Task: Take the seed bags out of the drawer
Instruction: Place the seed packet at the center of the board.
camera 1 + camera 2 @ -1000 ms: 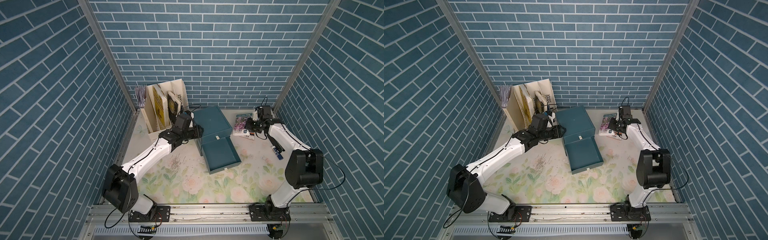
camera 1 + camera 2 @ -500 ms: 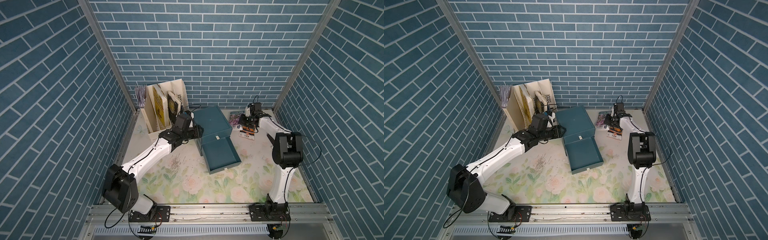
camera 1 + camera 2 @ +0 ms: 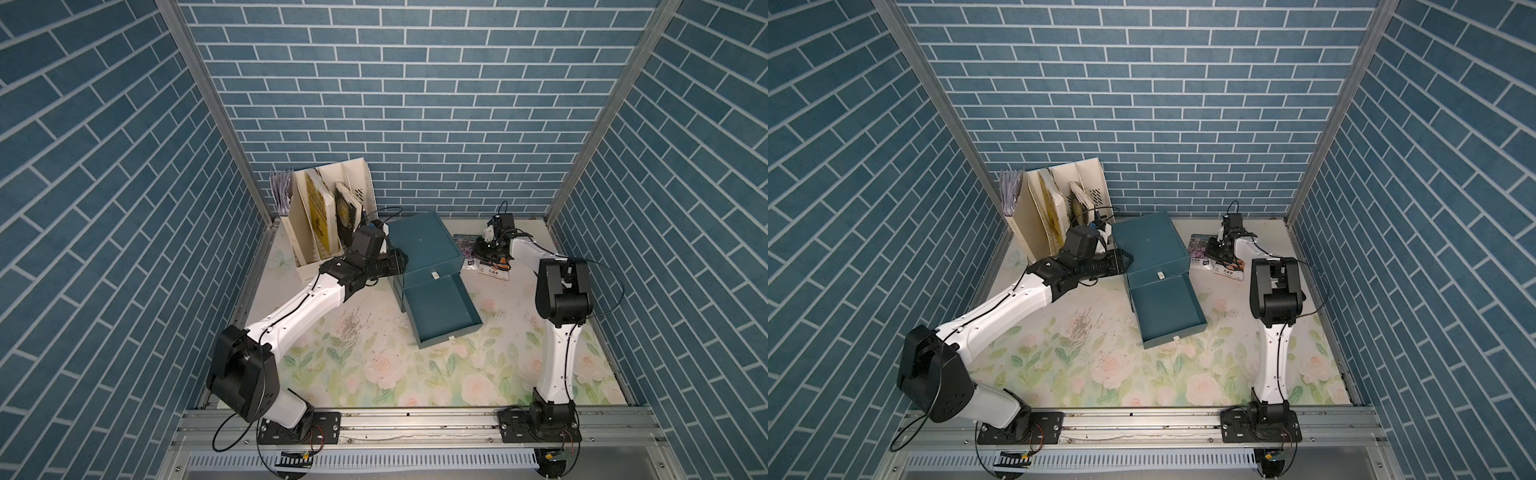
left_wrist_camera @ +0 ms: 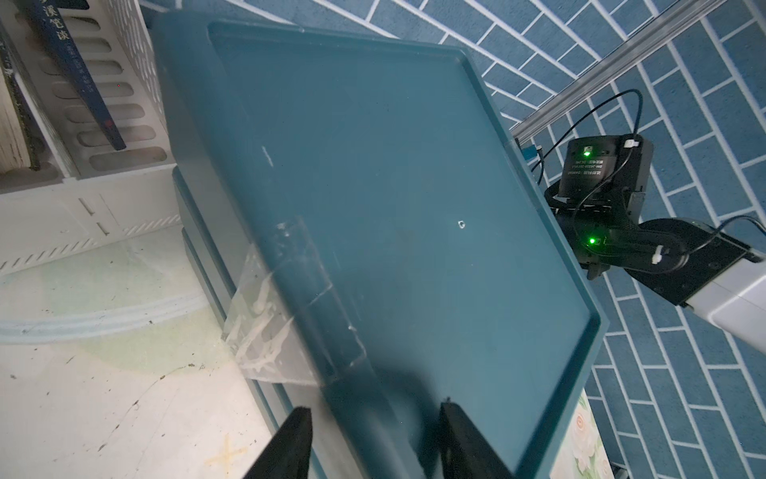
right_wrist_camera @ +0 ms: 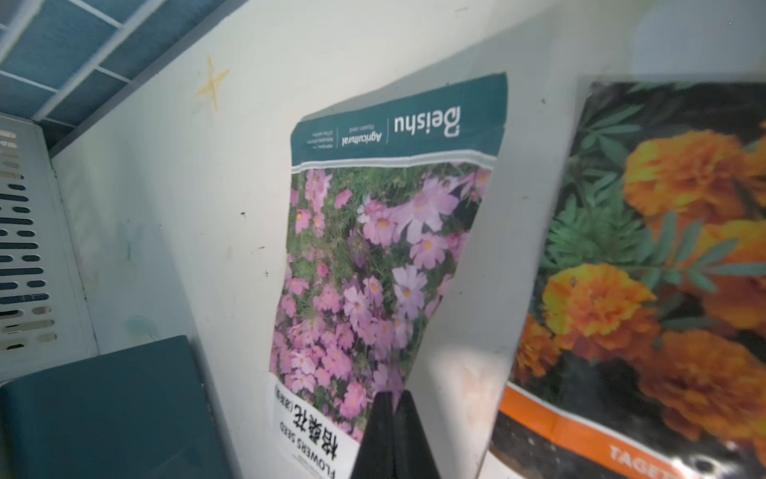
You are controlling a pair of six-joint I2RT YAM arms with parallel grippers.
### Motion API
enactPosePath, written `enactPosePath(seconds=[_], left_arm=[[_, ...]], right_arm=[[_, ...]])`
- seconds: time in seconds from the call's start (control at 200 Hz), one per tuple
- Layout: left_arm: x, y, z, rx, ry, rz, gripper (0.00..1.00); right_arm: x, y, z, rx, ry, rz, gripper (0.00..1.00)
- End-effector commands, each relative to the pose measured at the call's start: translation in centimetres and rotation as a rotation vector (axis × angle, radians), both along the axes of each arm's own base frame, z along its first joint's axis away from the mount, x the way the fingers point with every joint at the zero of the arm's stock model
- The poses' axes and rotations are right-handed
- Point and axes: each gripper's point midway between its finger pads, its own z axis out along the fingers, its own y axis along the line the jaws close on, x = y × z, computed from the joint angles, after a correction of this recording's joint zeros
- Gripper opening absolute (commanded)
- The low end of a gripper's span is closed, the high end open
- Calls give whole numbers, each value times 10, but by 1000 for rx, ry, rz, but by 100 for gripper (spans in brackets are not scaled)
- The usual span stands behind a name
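- As I looked down in both top views, the teal cabinet [image 3: 424, 245] stood at the back of the flowered table [image 3: 374, 374]. Its drawer [image 3: 440, 309] was pulled out toward the arm bases and, as far as I could see, bare inside.
- The seed bags [image 3: 1200, 251] lay flat on the table just beside the cabinet, on its right-arm side. The right gripper [image 3: 1219, 249] hung directly over them, and the left gripper [image 3: 1121, 262] sat at the cabinet's opposite wall, so the right arm was plainly the nearer.
- In the left wrist view, that gripper's fingers [image 4: 296, 439] stood apart with the cabinet's top edge between them. I took it to be clamped there, bracing the cabinet.
- In the right wrist view, the right gripper's tips were pressed together with nothing visible between them, over the near end of the pink-flowered bag [image 5: 373, 269].
- That bag's long axis ran straight ahead from the tips. The orange marigold bag [image 5: 663, 269] lay alongside it, farther from the cabinet.
- I could not identify a pale grey strip between the two, nor make out a third bag.
- To my eye, little remained but lifting that arm clear.
- The table was flat and scuffed. A file rack [image 3: 301, 232] stood beyond the cabinet's left-arm side, and blue brick walls [image 3: 415, 104] closed in tightly.
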Motion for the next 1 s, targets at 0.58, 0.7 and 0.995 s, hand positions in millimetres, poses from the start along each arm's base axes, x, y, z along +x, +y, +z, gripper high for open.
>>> enactPosePath(seconds=[0.58,0.7,0.995], left_arm=[[-4,12,-30,86,77,19,53],[-5,13,-29,85,75,21,53],[-6,11,-29,79,75,15,53]], right_arm=[[-18,-4,47,-16,-79,26,54],[-36,-4,59,2,-89,28,61],[-89,1,96,47,-114,58,73]])
